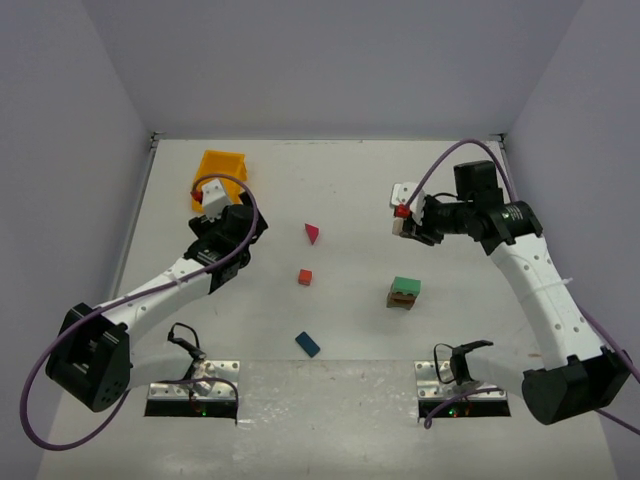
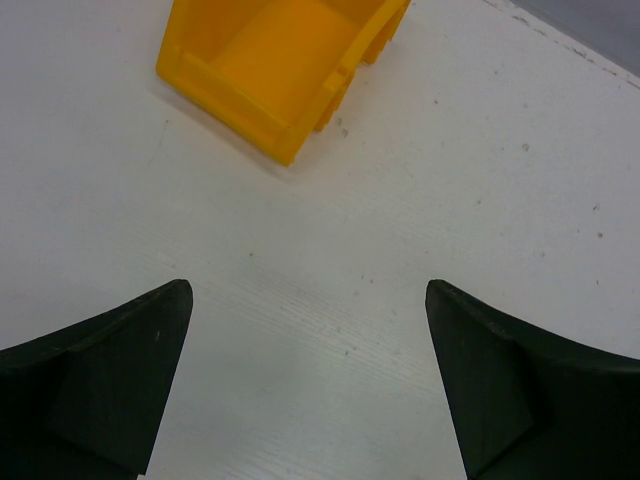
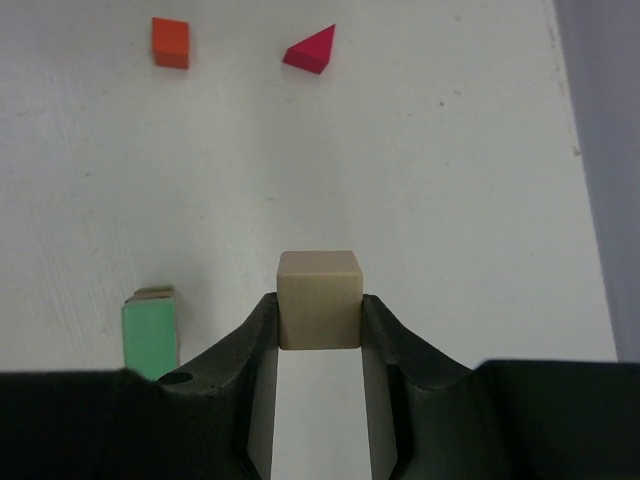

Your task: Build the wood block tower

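**Cream block held aloft for the tower**

The right gripper (image 3: 320, 312) clamps a cream block (image 3: 319, 285) by its sides, leaving the underside free, likely for setting it flat on the tower (image 1: 404, 291), a green piece on a brown one. The red cube (image 1: 305, 277), magenta prism (image 1: 313, 233) and blue brick (image 1: 307, 344) lie scattered to its left. The left gripper (image 2: 308, 300) hovers spread wide and empty before the bin (image 2: 250, 125), whose visible inside holds nothing
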